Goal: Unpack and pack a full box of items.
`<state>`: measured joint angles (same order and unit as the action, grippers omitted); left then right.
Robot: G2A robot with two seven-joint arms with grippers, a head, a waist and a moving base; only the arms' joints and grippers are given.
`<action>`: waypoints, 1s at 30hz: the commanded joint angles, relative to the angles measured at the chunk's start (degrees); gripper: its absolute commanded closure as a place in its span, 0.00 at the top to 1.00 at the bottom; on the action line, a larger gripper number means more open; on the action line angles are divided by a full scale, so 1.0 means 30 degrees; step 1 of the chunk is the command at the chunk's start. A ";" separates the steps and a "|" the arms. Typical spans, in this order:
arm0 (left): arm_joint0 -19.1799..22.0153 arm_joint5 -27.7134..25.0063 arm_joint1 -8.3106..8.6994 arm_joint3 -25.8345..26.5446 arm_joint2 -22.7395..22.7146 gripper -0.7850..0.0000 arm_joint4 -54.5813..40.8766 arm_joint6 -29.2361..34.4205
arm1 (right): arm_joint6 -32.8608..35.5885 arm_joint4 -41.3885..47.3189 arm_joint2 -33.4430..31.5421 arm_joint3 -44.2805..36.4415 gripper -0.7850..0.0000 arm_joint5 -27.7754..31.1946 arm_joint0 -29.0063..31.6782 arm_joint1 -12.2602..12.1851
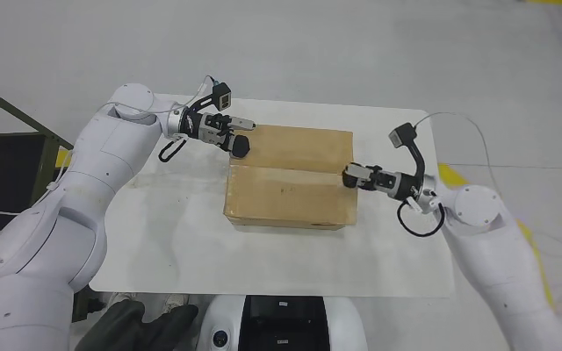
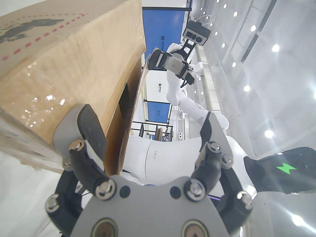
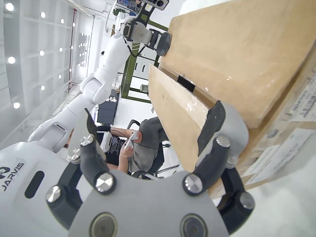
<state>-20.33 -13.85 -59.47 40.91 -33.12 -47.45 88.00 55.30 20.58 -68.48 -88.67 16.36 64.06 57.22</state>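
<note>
My left pincer (image 2: pixel 148 114) is nearest. Its two fingers stand wide apart, one pad (image 2: pixel 90 127) lying against the cardboard box (image 2: pixel 61 70). The raw edge of a top flap (image 2: pixel 123 129) runs up between the fingers, and nothing is clamped. My right pincer (image 3: pixel 150 112) is spread just as wide, with one pad resting on the end of the near flap (image 3: pixel 177 114) and the other finger in free air.

Beyond the pads the two flaps meet along the box's length with a dark slit (image 3: pixel 186 83) between them, so I judge the lid loose rather than sealed. Seen from above, the box sits mid-way on the white table (image 1: pixel 167 246), with my left pincer at its left end and my right at its right end by the seam.

If the box is full, I judge it heavy and not something to hoist by a flap. The board looks stiff and should hinge at its fold, though it would crease if twisted. The glossy tape (image 2: pixel 37 104) is likely slick. I would take each flap by its free edge near a corner, one pad above and one below, and swing it outward.
</note>
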 commanded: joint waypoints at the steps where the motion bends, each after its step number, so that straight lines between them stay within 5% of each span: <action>1: 0.0000 0.0000 0.0000 0.0000 0.0000 1.00 0.0000 0.0000 | 0.0123 0.0242 0.0214 0.0644 1.00 -0.0172 -0.0411 0.0075; 12: 0.0000 0.0000 0.0000 0.0000 0.0000 1.00 0.0000 0.0000 | 0.0544 0.0866 0.0928 0.3017 1.00 -0.0254 -0.1659 0.0390; 30: 0.0000 0.0000 0.0000 0.0000 0.0000 1.00 0.0000 0.0000 | 0.0980 0.1258 0.0991 0.3162 1.00 -0.0337 -0.1740 0.0463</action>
<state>-20.33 -13.85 -59.47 40.91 -33.12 -47.45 88.00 58.24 24.36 -65.51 -79.19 15.35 58.84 58.61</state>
